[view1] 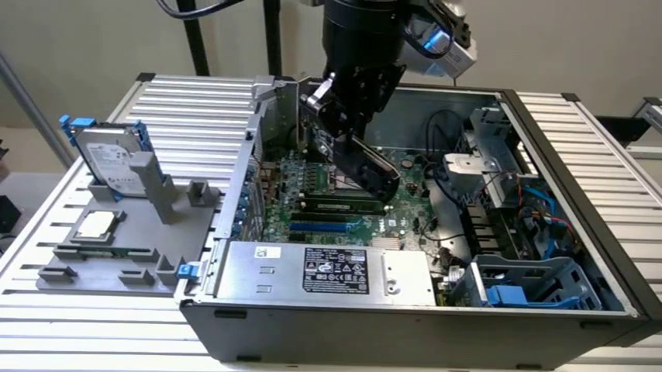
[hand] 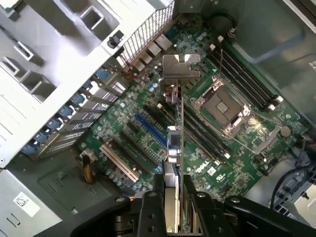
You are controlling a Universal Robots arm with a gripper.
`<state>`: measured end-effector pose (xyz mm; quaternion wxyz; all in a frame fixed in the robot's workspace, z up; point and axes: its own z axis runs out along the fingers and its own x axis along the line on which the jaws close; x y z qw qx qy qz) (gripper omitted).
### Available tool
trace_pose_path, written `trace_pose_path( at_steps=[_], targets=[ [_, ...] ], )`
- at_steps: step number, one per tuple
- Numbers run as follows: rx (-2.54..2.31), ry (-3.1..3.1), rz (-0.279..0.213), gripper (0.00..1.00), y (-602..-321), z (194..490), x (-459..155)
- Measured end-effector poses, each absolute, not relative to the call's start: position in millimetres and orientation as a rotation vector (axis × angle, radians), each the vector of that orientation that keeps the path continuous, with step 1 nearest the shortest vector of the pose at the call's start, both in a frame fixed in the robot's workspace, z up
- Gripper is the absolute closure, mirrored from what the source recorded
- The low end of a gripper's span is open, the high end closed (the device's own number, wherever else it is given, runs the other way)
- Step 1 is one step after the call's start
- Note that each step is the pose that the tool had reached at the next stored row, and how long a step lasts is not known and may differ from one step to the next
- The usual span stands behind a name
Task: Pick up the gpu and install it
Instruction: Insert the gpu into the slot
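End effector [view1: 346,133] is inside the open computer case [view1: 414,329], closed narrow on the gpu [view1: 370,167]. In the wrist view its two black fingers [hand: 150,213] clamp either face of the card.

- The gpu [hand: 173,148] is seen edge-on in the wrist view, running straight out from the end effector [hand: 174,200]. The silver end bracket [hand: 180,66] is at the far end, toward the case's rear slot wall.
- In the exterior view the card hangs tilted, black face showing, lower end down over the motherboard [view1: 310,186]. Cannot tell whether it touches the board.
- Directly under the held card: the motherboard [hand: 118,123] with its dark expansion slots. The blue slot [hand: 150,131] lies just to one side of the card's line, not under it.
- On the card's other side: the empty CPU socket [hand: 224,106], and past it the memory slots [hand: 247,74].
- Power supply [view1: 331,271] sits in the case, nearer the exterior camera than the end effector.
- Well away from the end effector, outside the case on the exterior view's left: a grey fixture [view1: 124,260] on the slatted tabletop [view1: 186,101]. It holds a hard drive [view1: 114,163] with blue rails standing upright, and a small square CPU chip [view1: 95,225] lying flat.
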<state>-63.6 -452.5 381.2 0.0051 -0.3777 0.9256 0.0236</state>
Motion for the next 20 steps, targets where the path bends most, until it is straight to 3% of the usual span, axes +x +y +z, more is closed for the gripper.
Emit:
trace_pose_path(
  at_steps=[20],
  targets=[
    [-1.693,2.644,0.076,1.0,-452.5,363.7,-63.6]
  ],
)
